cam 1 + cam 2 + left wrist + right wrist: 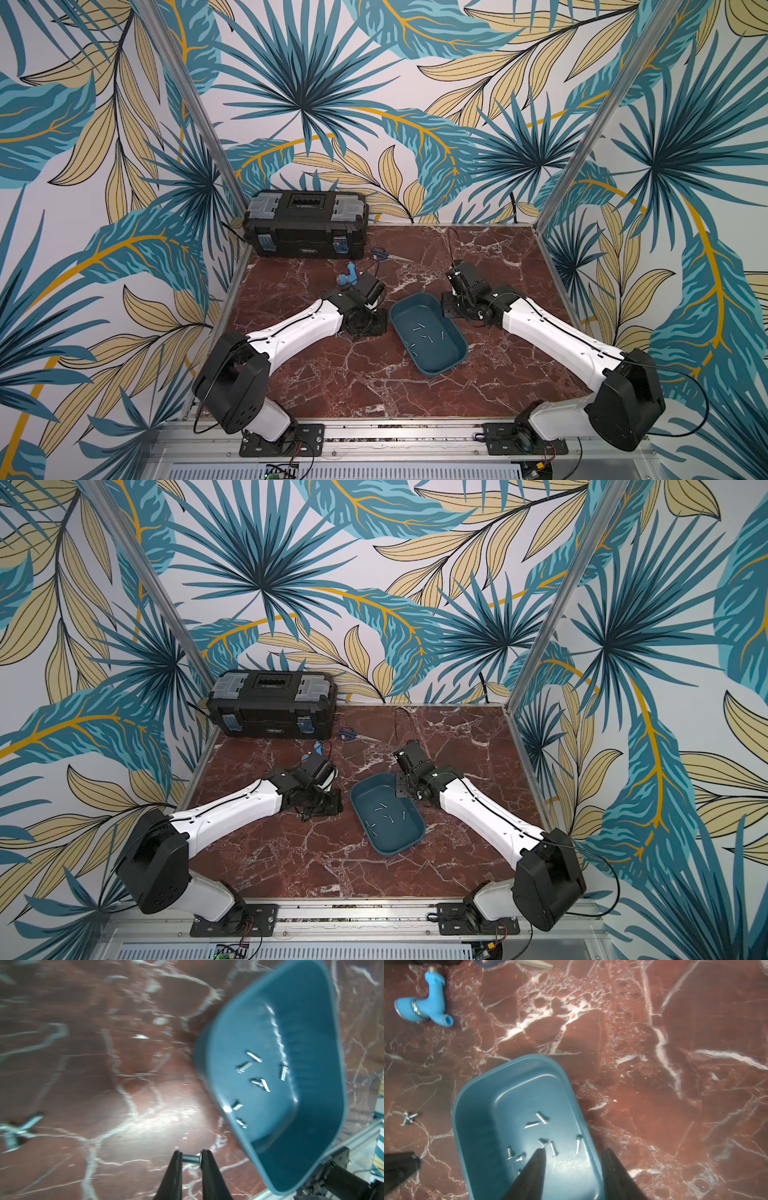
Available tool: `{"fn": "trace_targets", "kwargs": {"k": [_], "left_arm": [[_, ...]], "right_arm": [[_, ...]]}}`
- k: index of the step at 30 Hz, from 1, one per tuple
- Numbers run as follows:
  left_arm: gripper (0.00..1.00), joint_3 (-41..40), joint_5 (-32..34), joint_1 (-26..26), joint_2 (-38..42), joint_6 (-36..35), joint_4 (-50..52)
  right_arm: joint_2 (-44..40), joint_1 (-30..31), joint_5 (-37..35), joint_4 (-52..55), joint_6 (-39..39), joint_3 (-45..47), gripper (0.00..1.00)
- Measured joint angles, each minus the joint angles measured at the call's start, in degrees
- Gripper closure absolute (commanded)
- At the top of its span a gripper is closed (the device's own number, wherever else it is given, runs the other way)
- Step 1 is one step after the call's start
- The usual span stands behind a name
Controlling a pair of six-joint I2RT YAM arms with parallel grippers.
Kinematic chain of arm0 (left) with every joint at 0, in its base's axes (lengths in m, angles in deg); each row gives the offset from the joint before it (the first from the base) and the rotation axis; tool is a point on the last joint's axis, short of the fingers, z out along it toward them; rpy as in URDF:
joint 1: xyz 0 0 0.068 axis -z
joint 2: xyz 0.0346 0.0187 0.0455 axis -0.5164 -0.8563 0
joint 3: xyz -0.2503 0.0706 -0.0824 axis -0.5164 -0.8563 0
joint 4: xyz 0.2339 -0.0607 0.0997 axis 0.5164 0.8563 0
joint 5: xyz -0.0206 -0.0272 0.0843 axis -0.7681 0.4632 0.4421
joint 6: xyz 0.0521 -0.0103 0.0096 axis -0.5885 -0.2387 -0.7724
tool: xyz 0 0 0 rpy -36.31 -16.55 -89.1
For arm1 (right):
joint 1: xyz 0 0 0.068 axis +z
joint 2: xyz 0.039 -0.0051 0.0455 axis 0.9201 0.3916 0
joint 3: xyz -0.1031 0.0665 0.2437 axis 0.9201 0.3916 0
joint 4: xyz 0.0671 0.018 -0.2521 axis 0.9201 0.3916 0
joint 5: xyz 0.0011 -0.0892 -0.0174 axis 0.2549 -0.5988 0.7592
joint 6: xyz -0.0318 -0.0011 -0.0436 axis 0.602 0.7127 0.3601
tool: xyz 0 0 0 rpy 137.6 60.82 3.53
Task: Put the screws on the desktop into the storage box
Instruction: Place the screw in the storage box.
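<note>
The teal storage box lies mid-desktop between both arms, with several small silvery screws on its floor. In the left wrist view my left gripper is shut on one screw, gripped end to end between the fingertips, above bare marble just beside the box. A few loose screws lie together on the desktop left of the box. My right gripper stands open and empty, straddling the box's rim: one finger over the inside, the other over the marble.
A black toolbox stands at the back left. A blue pipe fitting and blue-handled scissors lie in front of it. Aluminium rails edge the desktop, and patterned walls close in on three sides.
</note>
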Motion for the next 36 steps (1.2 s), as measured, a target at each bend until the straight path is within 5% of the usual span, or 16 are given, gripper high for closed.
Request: {"fn": "trace_targets", "kwargs": {"k": [6, 14, 19, 27, 36], "left_arm": [[0.86, 7.4, 0.0, 5.3, -6.1, 1.1, -0.7], [0.47, 9.4, 0.3, 7.1, -10.7, 1.2, -0.5], [0.44, 10.8, 2.2, 5.8, -9.6, -0.2, 1.8], [0.44, 3.9, 3.1, -8.8, 7.2, -2.8, 4.9], [0.45, -2.2, 5.2, -26.5, 20.3, -9.2, 15.3]], "right_arm": [[-1.4, -1.7, 0.6, 0.0, -0.2, 2.3, 0.52], [-1.9, -2.1, 1.4, 0.0, -0.5, 3.2, 0.52], [-1.9, -2.1, 3.0, 0.0, -0.4, 3.2, 0.52], [-0.7, -0.2, 9.6, -0.5, -0.4, -1.1, 0.55], [12.2, 12.0, 13.1, -1.4, 1.0, -13.1, 0.58]]}}
